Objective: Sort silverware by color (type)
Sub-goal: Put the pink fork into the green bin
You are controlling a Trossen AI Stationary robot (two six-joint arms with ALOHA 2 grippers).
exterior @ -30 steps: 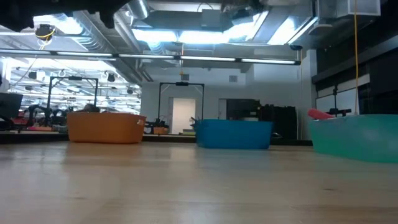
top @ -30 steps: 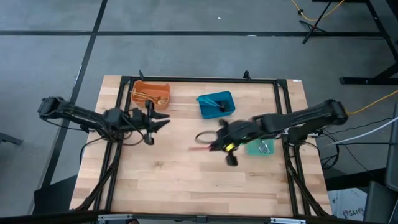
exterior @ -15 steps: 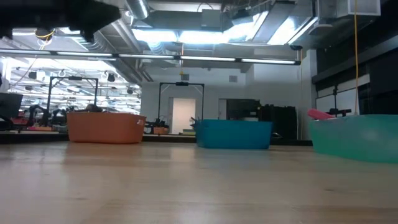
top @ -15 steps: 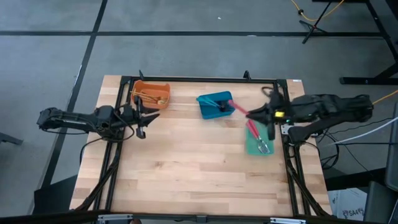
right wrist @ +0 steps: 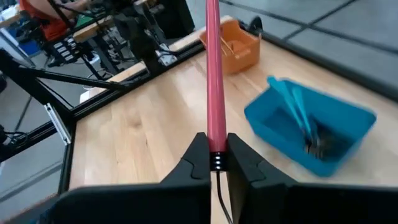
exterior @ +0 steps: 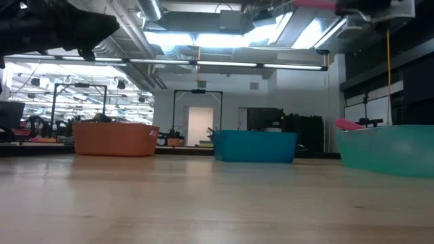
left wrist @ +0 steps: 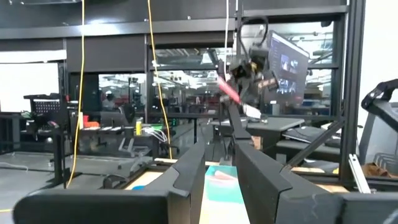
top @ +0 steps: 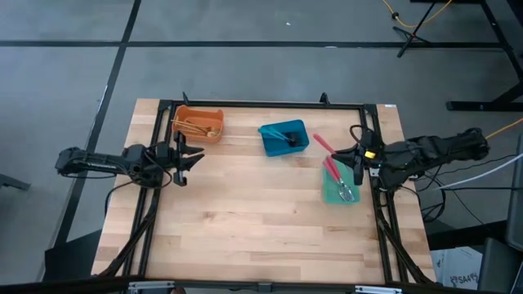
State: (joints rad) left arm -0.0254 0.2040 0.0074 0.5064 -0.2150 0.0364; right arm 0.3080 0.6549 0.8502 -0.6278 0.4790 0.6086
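My right gripper (top: 356,155) hovers above the far end of the green bin (top: 329,194), shut on a red utensil (top: 323,143) that also shows as a pink bar (exterior: 315,3) at the top of the low view. Inside the green bin lie another red utensil (top: 333,170) and silver ones (top: 347,193). The orange bin (top: 198,124) holds gold utensils. The blue bin (top: 283,137) holds blue-green ones. My left gripper (top: 189,153) is open, raised near the table's left side, below the orange bin in the high view, touching nothing. My right gripper pinches the red utensil by the neck between its two fingers. The handle runs straight out ahead of the fingers, in line with them. It is lifted clear and points toward the table's left and far side, toward the blue bin (right wrist: 311,127).
The three bins sit along the table's far half: orange bin (exterior: 115,139) to the left, blue bin (exterior: 256,146) in the middle, green bin (exterior: 386,149) at the right. A black frame (top: 270,104) edges the table. Bare wood (top: 245,220) fills the near half.
My right gripper, shut on the red utensil, has risen from above the table's middle and swung toward the right and far side, ending above the green bin's far end. The utensil, already off the wood, came up with it. My left gripper has drawn back toward the table's left edge.
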